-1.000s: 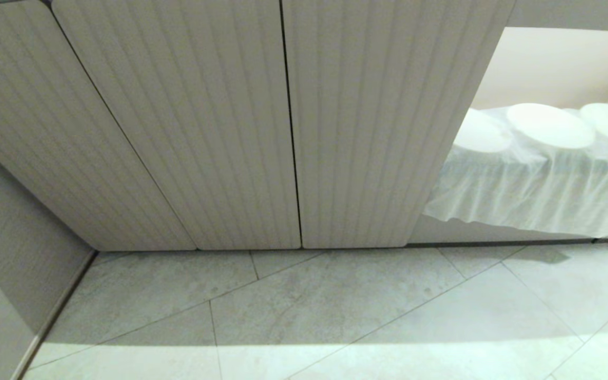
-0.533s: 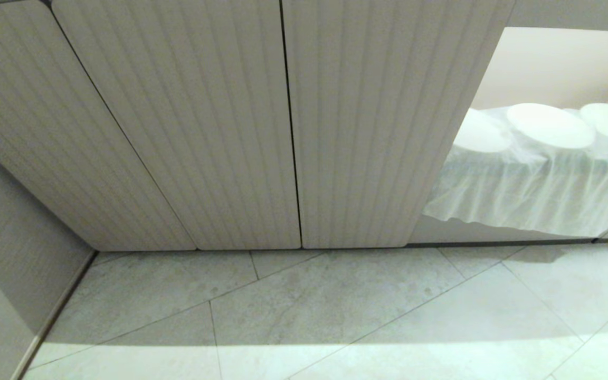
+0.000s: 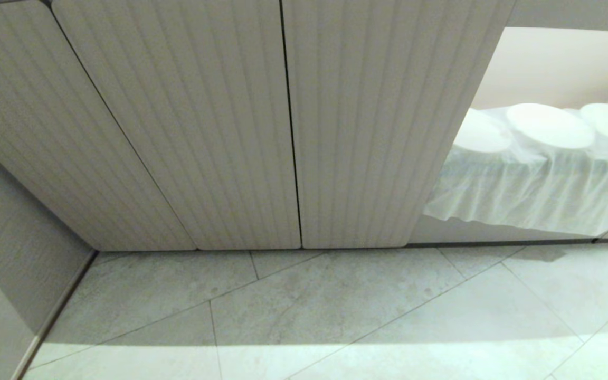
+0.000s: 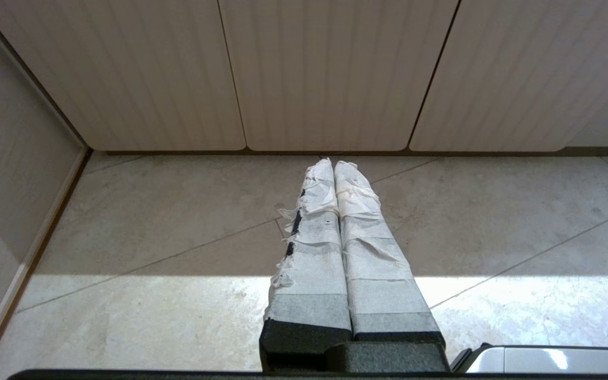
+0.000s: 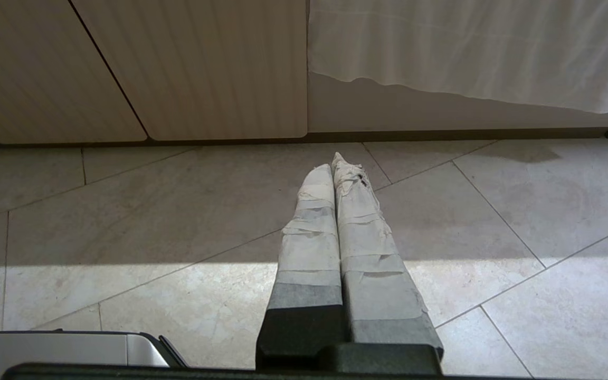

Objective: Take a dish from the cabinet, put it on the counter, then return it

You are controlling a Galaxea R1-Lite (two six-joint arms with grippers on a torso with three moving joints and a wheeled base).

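Observation:
The cabinet [image 3: 230, 132] fills the head view as a row of beige ribbed doors with rounded lower corners, all closed. White dishes and the counter are in view at the right. Neither arm appears in the head view. My left gripper [image 4: 333, 162] hangs low over the tiled floor, pointing at the foot of the cabinet [image 4: 330, 79], its white-taped fingers pressed together and empty. My right gripper [image 5: 333, 161] is in the same pose further right, shut with nothing between its fingers, facing the foot of the counter just past the last door of the cabinet [image 5: 203, 68].
Right of the doors stands a counter draped with white cloth [image 3: 536, 190] carrying white round plates [image 3: 549, 125]. A side panel [image 3: 13, 253] closes the corner on the left. Grey floor tiles [image 3: 335, 306] lie in front.

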